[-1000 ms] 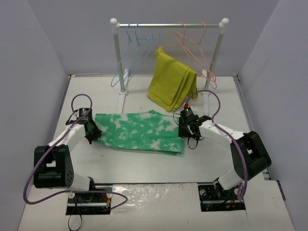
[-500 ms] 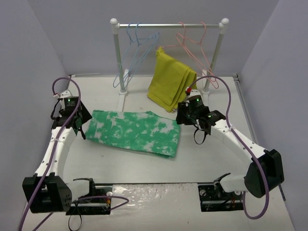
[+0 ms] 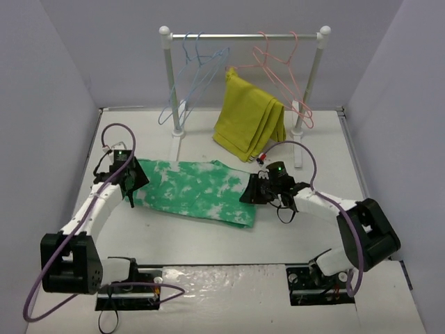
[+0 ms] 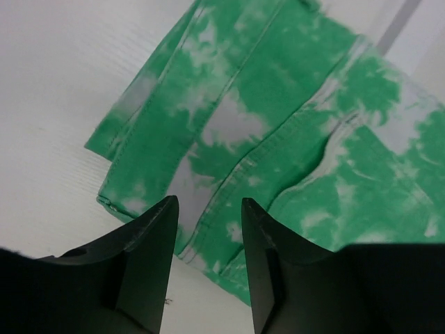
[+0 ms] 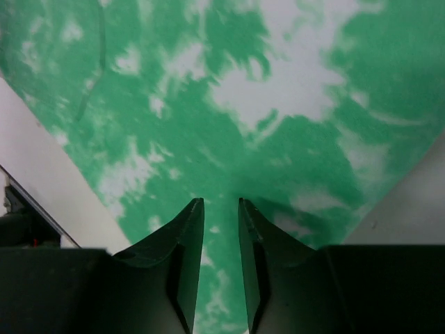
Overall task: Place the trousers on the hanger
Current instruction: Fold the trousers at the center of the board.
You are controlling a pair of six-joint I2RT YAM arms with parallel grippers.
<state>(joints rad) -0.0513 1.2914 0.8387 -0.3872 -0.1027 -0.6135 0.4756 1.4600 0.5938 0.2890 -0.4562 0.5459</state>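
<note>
Hovering over both ends of the trousers (image 3: 198,189), flat on the worktop (image 3: 208,236), we have the left end effector (image 4: 208,209) half open and the right end effector (image 5: 221,205) slightly open. Both are empty, probably ready for pinching. The hanger (image 3: 191,76) hangs on the rail (image 3: 243,35).

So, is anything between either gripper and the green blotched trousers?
Nothing visible: the left gripper is over one end of the green white-blotched cloth trousers, the right gripper over the other, with nothing in between.
</note>
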